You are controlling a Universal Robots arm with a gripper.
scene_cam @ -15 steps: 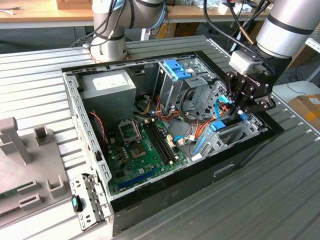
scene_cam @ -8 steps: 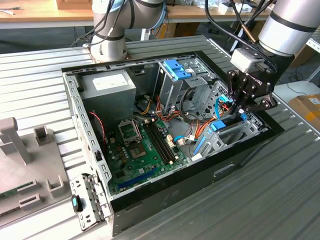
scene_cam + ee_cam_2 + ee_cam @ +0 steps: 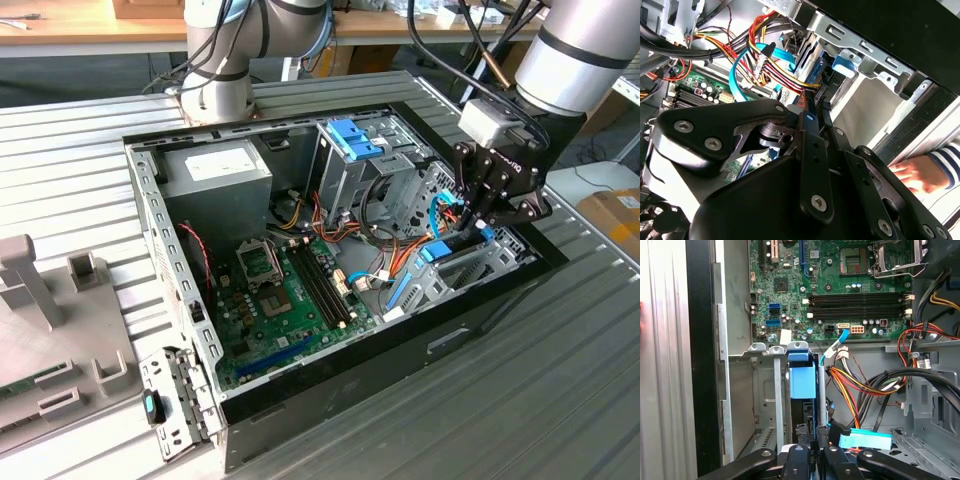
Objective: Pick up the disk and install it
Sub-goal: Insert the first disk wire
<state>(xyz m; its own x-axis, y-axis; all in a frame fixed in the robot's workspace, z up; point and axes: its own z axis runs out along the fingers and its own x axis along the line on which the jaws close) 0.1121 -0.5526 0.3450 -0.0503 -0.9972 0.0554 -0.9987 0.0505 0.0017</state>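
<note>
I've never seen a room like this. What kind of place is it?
Probably a robotics lab or workshop for computer assembly. A robot arm's gripper reaches into an open computer case showing its green motherboard, on a ribbed metal table, with wooden workbenches behind.

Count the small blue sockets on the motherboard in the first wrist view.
2. Both blue sockets sit on the motherboard near the edge by the case wall, one next to the other. Cables may hide more.
</note>
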